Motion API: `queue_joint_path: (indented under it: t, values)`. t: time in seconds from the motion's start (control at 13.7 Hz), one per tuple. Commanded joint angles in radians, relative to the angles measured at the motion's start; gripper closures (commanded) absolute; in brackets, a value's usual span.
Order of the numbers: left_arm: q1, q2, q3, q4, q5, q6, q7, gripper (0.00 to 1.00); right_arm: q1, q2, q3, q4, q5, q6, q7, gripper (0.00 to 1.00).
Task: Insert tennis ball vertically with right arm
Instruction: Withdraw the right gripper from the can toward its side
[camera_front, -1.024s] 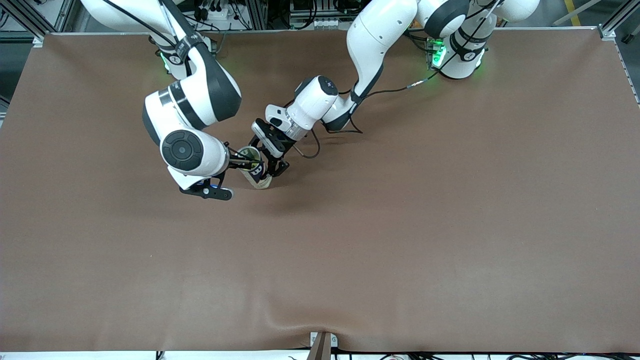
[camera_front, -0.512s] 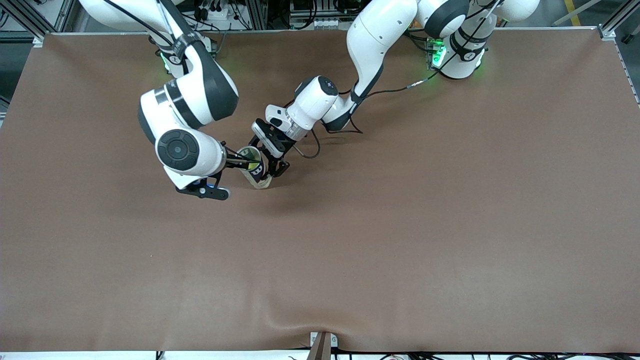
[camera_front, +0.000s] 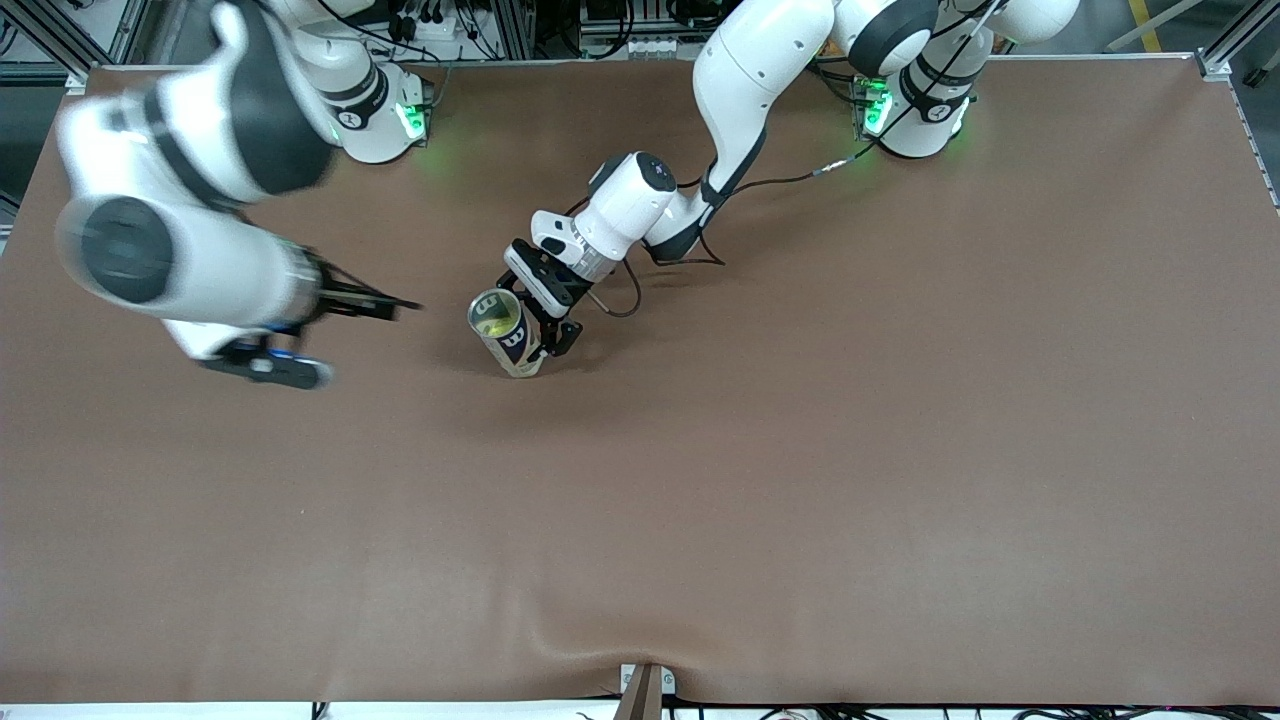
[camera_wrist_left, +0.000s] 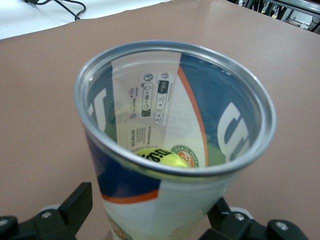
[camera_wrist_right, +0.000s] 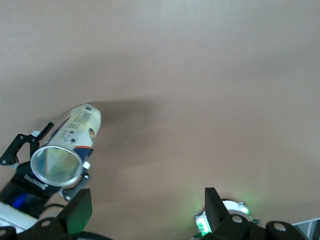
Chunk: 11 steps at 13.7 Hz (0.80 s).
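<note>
**Right gripper off the can, ball left inside**

Pulled away from the can mouth within the last second: right gripper (camera_front: 396, 300), now over bare table (camera_front: 800, 450) at about nine o'clock from the can (camera_front: 508, 342) in the front view, well apart from it. Fingers spread, nothing between them; same in the right wrist view.

Same interval, left gripper (camera_front: 545, 330): no shift in place, at about two o'clock of the can. Fingers (camera_wrist_left: 75, 205) now stand either side of the can body, and in the left wrist view at least one shows a gap to the wall. Read as spread, no longer pinching the can.

Tennis ball (camera_wrist_left: 161, 157): down inside the can, low against the wall, seen through the open rim in the left wrist view. Yellow-green also shows in the can mouth from the front camera.

Can: on its base on the table, mouth up, at the left arm's end and between the left gripper's fingers. No lean that can be told apart from camera angle.

Judgement: insertion looks done. Ball seated, right arm clear, support let go. Can appears to stand unaided. Remaining, most likely: withdraw left gripper without brushing the can wall. Risk: a knock from a finger tipping the can.
</note>
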Motion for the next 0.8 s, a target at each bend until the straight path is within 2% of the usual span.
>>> queue_joint_path:
  t: [0.0, 0.22, 0.44, 0.59, 0.73]
  values:
    - [-0.011, -0.009, 0.008, -0.014, -0.030, 0.004, -0.012, 0.00, -0.105, -0.079, 0.012, 0.002, -0.003, -0.022, -0.119, 0.00]
    - [-0.008, -0.018, 0.008, -0.031, -0.031, 0.000, -0.008, 0.00, -0.171, -0.128, 0.013, 0.007, -0.022, -0.036, -0.186, 0.00]
    - [-0.005, -0.041, 0.013, -0.067, -0.024, -0.017, -0.002, 0.00, -0.183, -0.156, 0.013, 0.045, -0.073, -0.063, -0.211, 0.00]
    - [-0.004, -0.067, 0.019, -0.067, -0.023, -0.072, -0.002, 0.00, -0.191, -0.176, 0.010, 0.051, -0.076, -0.108, -0.219, 0.00]
    - [-0.002, -0.089, 0.028, -0.067, -0.021, -0.118, -0.004, 0.00, -0.241, -0.213, 0.001, 0.048, -0.058, -0.091, -0.258, 0.00]
